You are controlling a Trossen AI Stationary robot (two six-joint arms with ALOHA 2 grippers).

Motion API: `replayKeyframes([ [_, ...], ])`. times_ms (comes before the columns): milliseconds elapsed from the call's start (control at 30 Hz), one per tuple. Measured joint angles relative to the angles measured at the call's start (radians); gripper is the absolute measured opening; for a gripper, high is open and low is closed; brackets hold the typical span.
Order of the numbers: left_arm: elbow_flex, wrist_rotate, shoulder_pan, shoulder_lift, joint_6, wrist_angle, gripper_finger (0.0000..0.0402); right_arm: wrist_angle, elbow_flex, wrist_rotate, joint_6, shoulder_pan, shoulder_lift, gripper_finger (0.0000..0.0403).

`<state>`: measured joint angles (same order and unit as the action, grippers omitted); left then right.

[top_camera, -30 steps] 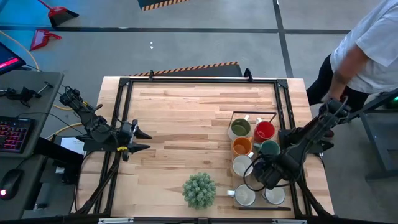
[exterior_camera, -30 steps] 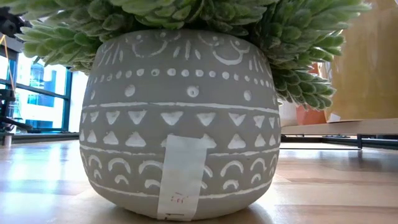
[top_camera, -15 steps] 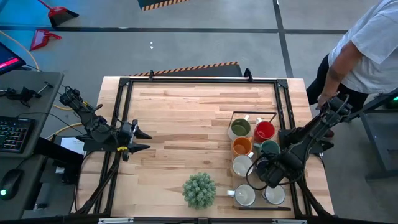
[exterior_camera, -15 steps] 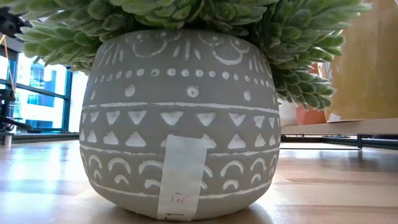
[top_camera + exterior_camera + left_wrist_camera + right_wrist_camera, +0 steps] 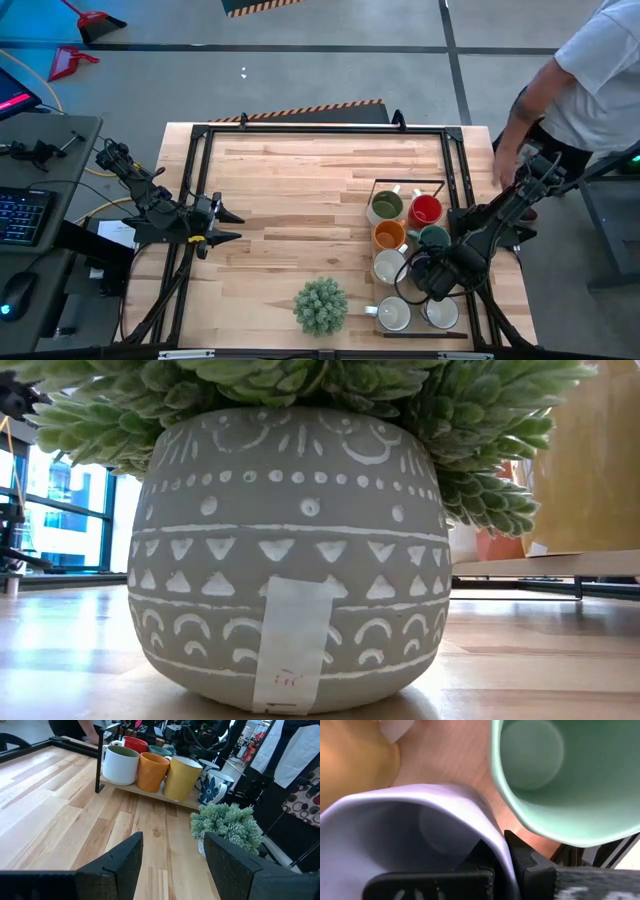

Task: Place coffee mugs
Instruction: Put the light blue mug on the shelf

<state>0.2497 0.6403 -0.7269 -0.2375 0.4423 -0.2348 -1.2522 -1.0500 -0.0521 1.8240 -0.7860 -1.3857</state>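
Lighting: bright, even, soft shadows
Right wrist view blurred at close range; window (image 5: 60, 510) backlight glares behind sharp plant pot (image 5: 290, 560)

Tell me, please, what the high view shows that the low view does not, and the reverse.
Only the high view shows both arms: the left gripper open at the table's left, the right gripper shut among the mugs on their tray, and a person beyond the table. Only the low view shows the patterned grey pot with its paper label. Both show the spiky green plant and the wooden table.

Left end effector (image 5: 232, 226) agape, right end effector (image 5: 425, 275) clamped.
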Motion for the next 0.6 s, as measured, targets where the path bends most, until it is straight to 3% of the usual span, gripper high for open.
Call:
replayKeyframes([
  [600,0.0,0.0,0.0,0.0,0.0,0.0,0.0197,0.01,-0.001,0.002,-0.007,0.0,0.0,0.001],
])
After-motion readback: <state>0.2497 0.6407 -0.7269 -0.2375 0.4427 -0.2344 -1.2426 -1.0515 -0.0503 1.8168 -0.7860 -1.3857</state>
